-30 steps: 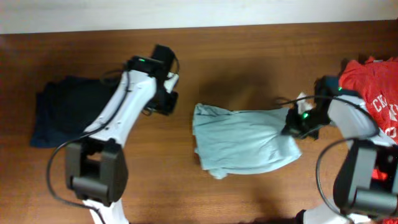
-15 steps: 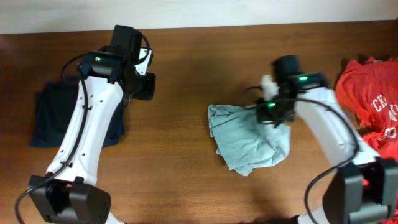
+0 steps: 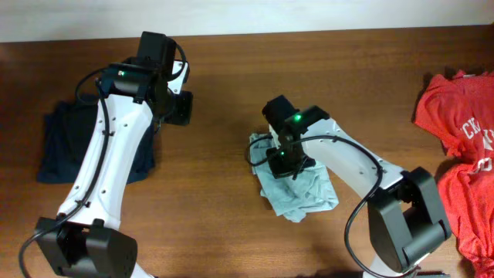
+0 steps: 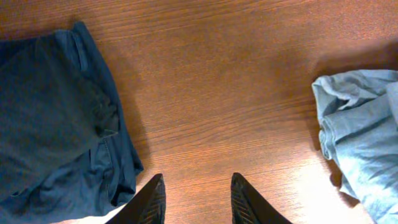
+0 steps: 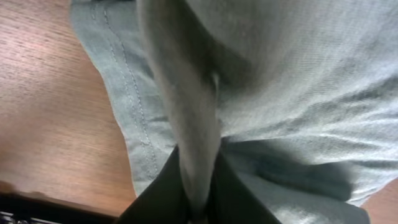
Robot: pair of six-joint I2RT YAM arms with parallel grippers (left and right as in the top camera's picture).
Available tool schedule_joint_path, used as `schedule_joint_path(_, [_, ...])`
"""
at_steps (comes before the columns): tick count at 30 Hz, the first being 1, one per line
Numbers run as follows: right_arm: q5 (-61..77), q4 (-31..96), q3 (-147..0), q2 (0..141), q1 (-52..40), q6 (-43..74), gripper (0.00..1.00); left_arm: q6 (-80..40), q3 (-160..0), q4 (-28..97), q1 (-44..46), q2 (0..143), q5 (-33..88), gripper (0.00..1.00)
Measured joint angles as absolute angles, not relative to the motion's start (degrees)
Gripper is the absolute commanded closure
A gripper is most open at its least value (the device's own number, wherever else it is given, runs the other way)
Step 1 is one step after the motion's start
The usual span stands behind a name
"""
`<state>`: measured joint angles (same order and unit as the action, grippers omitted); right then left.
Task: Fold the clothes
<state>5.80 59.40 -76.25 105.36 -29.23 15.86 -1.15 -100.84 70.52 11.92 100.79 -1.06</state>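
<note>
Tabletop (image 3: 231,232) from above: pale blue shirt (image 3: 309,197) bunched just right of centre, right gripper (image 3: 282,158) down on its upper left edge. At the left of the frame lies a navy garment (image 3: 62,143), with red clothes (image 3: 455,116) at the right edge; left gripper (image 3: 179,108) hangs over the wood, upper left. Left wrist view: fingers (image 4: 151,200) partly open, nothing between them (navy garment left, shirt right). Right wrist view: jaws pinched tight on a raised fold of the shirt.

folded garment (image 3: 62,147) far left | bunched shirt (image 3: 309,194) centre (under right arm (image 3: 343,154)) | clothes heap (image 3: 455,116) far right
</note>
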Motion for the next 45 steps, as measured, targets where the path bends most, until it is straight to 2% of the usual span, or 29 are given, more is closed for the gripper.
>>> schedule_joint_path(13, [2.92,63.29,-76.23,105.21,-29.89,16.51,0.96,-1.32,-100.84,70.52,11.92,100.79,-1.06,0.57])
schedule_joint_path(20, [-0.43,66.02,-76.27,98.91,-30.28,16.51,0.96,-1.32,-100.84,70.24,11.92,100.79,-1.06,0.55])
schedule_joint_path(33, [2.70,58.19,-76.29,104.97,-36.53,19.35,0.93,-1.32,-100.84,70.06,11.92,100.79,-1.06,0.55])
schedule_joint_path(37, [2.92,57.36,-76.29,108.09,-37.34,19.64,0.77,-1.32,-100.84,70.06,11.92,100.79,-1.06,0.54])
schedule_joint_path(45, [5.48,57.41,-76.29,108.71,-37.76,19.90,0.70,-1.34,-100.84,70.02,11.92,100.79,-1.06,0.53])
